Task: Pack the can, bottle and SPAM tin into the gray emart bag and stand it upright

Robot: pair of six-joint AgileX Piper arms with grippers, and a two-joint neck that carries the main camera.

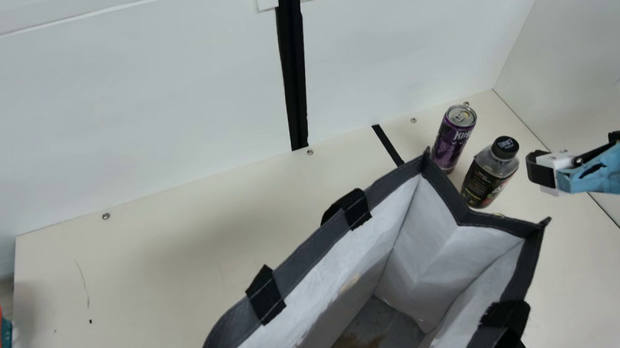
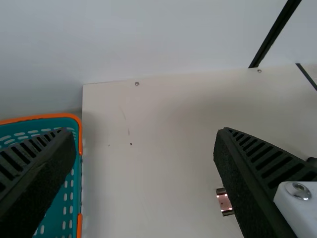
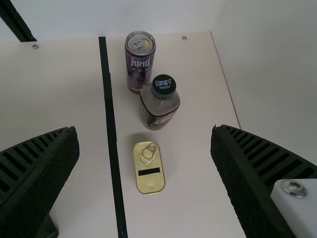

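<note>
Well, the right gripper [image 3: 144,129] is spread wide and empty, as is the left gripper [image 2: 143,130]. The tin [image 3: 148,173] lies flat near the upright bottle [image 3: 159,106], so it would be best to straddle its narrow width squarely and pinch low. Beyond, the can [image 3: 139,67] stands close behind; each needs lifting high into the open bag [image 1: 423,258].

Beyond right claw [image 1: 540,172]: flat white back wall [image 1: 123,110], carries a vertical black strip [image 1: 294,78]. Beside claw: plain pale-grey side wall [image 1: 581,39]. Beneath claw: smooth cream tabletop [image 1: 175,257], marked with a narrow black line [image 1: 387,143].
</note>
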